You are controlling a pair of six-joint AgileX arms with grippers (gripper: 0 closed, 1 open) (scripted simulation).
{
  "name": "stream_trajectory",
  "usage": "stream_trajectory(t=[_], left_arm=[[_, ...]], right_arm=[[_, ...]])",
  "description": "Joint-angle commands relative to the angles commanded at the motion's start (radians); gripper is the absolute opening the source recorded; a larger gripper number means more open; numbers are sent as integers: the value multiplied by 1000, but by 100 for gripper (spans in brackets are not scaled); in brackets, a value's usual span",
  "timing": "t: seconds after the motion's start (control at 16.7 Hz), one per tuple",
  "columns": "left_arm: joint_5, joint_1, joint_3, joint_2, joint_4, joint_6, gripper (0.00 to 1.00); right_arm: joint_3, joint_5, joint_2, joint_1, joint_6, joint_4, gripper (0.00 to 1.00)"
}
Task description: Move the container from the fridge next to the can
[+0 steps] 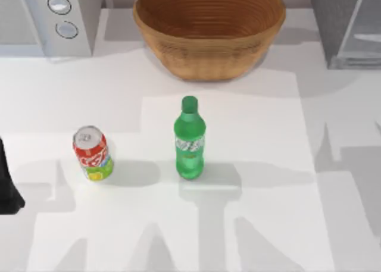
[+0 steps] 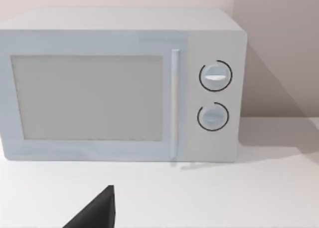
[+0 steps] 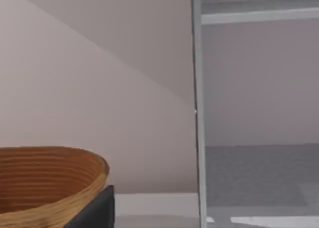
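The container, a green bottle (image 1: pixel 190 138) with a green cap, stands upright on the white table near its middle. To its left, a gap away, stands the red can (image 1: pixel 92 154) with its silver top. The grey fridge (image 1: pixel 348 28) is at the back right corner. The right wrist view looks past its pale door edge (image 3: pixel 198 108) into the grey inside (image 3: pixel 259 173). My left arm (image 1: pixel 7 185) is a dark shape at the table's left edge, away from the can. A dark part of my left gripper (image 2: pixel 97 210) and of my right gripper (image 3: pixel 94 210) shows low in each wrist view.
A large wicker bowl (image 1: pixel 208 31) sits at the back centre, behind the bottle, also seen as the bowl (image 3: pixel 45 183). A white microwave (image 1: pixel 47 19) with two round knobs stands at the back left, facing the left wrist camera as the microwave (image 2: pixel 119 86).
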Motion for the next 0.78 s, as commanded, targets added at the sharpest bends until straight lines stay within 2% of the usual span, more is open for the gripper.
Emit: stream_trajectory(t=[0.36, 0.54, 0.78], left_arm=[[0, 0, 0, 0, 0, 0, 100], [0, 0, 0, 0, 0, 0, 100], [0, 0, 0, 0, 0, 0, 100]], right_arm=[[-223, -207, -421, -249, -38, -257, 100], [-269, -251, -512, -305, -50, -315, 100], [-274, -256, -522, -311, -52, -322, 100]])
